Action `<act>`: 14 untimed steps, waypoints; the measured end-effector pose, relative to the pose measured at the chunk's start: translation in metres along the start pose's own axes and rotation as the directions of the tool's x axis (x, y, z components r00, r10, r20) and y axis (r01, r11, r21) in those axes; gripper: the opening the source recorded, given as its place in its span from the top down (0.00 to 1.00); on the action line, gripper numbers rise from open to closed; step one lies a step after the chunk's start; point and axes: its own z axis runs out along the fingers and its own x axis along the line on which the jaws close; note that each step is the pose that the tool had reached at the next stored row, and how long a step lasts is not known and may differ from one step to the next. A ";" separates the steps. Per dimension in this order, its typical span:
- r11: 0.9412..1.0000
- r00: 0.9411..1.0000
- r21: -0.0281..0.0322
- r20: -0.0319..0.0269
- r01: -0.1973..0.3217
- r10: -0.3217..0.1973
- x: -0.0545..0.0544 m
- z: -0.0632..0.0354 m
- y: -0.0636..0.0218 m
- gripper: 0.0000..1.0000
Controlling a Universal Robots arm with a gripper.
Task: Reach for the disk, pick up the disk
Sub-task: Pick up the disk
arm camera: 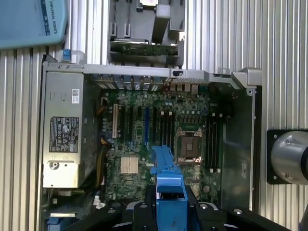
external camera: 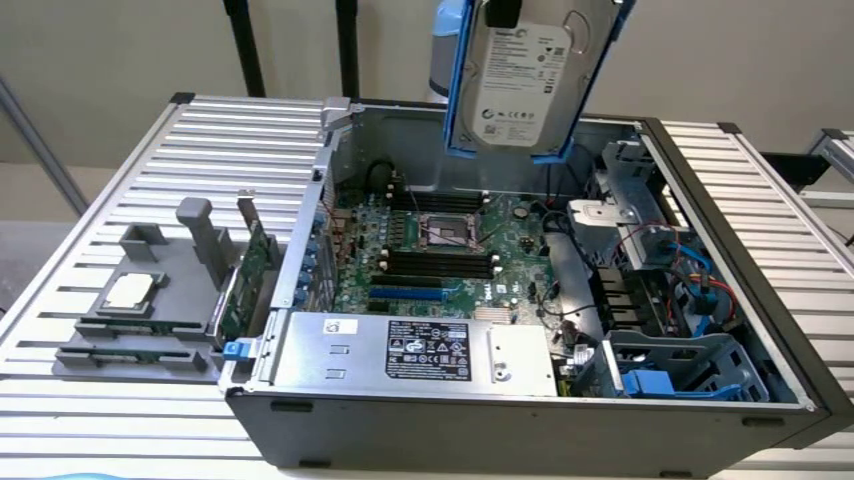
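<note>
The disk [external camera: 527, 75] hangs in the air above the back of the open computer case [external camera: 534, 420], its white label facing the exterior view and blue rails along both long edges. My gripper [external camera: 502, 12] is shut on its upper edge, at the top rim of that picture. In the wrist view the disk [arm camera: 166, 175] appears edge-on as a blue rail, clamped between my black fingers [arm camera: 144, 211], with the gripper [arm camera: 168, 204] high over the motherboard [arm camera: 159, 134].
Inside the case lie the motherboard [external camera: 441, 245], a silver power supply with a black label [external camera: 420, 350] and a blue-railed drive bay [external camera: 681, 370]. A grey fixture [external camera: 134, 320] holding a small square chip [external camera: 130, 291] stands on the slatted table [external camera: 80, 420] at the exterior view's left.
</note>
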 end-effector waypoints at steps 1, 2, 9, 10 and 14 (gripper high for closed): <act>1.000 1.000 0.000 0.000 0.000 0.000 0.001 0.0002 -0.0047 0.67; 1.000 1.000 0.000 0.000 0.000 0.000 0.002 0.0004 -0.0091 0.67; 1.000 1.000 0.000 0.000 0.000 0.000 0.011 0.0020 -0.0398 0.67; 1.000 1.000 0.000 0.000 0.000 0.000 0.012 0.0025 -0.0443 0.67; 1.000 1.000 0.000 0.000 0.002 -0.002 0.014 0.0059 -0.0621 0.67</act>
